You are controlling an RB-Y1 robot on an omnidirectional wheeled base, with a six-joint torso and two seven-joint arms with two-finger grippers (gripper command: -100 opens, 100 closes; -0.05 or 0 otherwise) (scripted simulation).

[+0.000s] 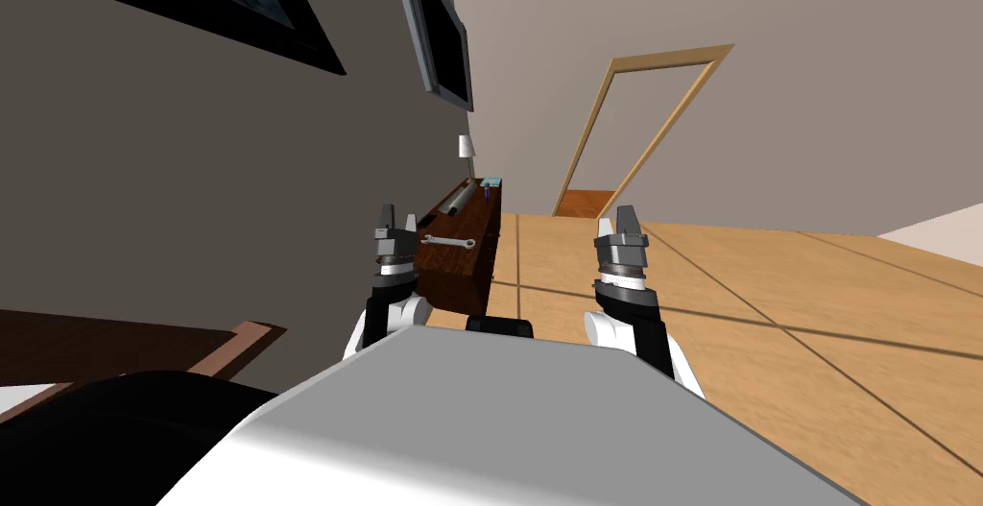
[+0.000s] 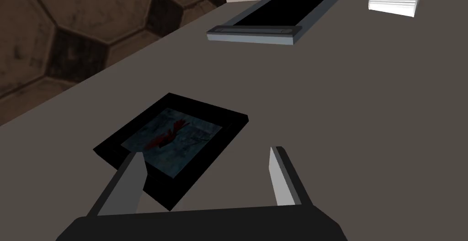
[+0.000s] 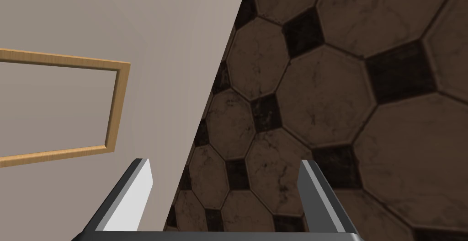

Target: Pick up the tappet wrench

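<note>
Open, empty left end effector (image 2: 205,156) and right end effector (image 3: 225,163); tappet wrench (image 1: 449,241) flat on the counter (image 1: 470,270).
The wrist views show each pair of fingers spread wide with nothing between them. The head view places the grey wrench on the dark brown counter top, near the left arm. It looks thin, stiff, light and probably slick, so I would pinch across the narrow middle of its shank.
</note>
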